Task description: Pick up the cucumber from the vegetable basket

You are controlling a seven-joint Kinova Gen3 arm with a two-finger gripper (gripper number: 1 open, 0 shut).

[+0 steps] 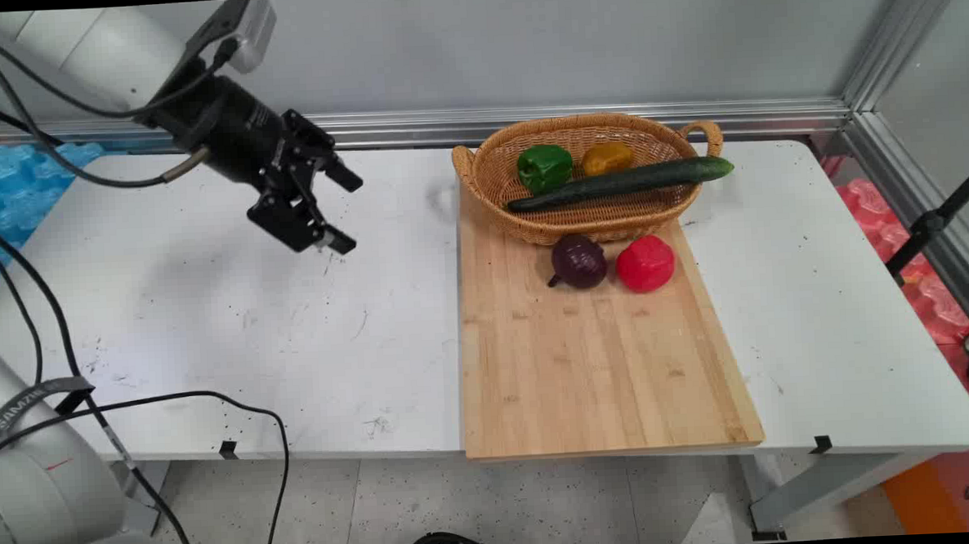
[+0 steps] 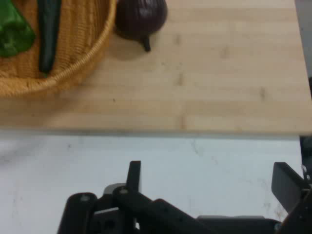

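Upper left of the main view: your hand [image 1: 334, 209] hangs above the white surface [image 1: 209, 333], fingers spread wide, nothing between them. It points right and down, toward the cutting board [image 1: 595, 365].

Hand view agrees: two fingers [image 2: 134, 175] stand well apart over bare surface, the board's edge just ahead of them.

Centre-right: the board lies flat, reaching the surface's near edge. On its far end sit a purple onion [image 1: 578, 260] and a red pepper [image 1: 645, 262], side by side, close but apart. The onion is the nearer of the two to your hand.

Behind them, a wicker basket [image 1: 497, 177] rests on the board's far end. Inside: a green pepper [image 1: 544, 166], a yellow-orange vegetable [image 1: 607, 157], and a cucumber [image 1: 620, 183]. The cucumber's long axis runs left to right across the frame, its right tip poking over the basket rim.

Everything lies to the right of your hand, well apart from it.
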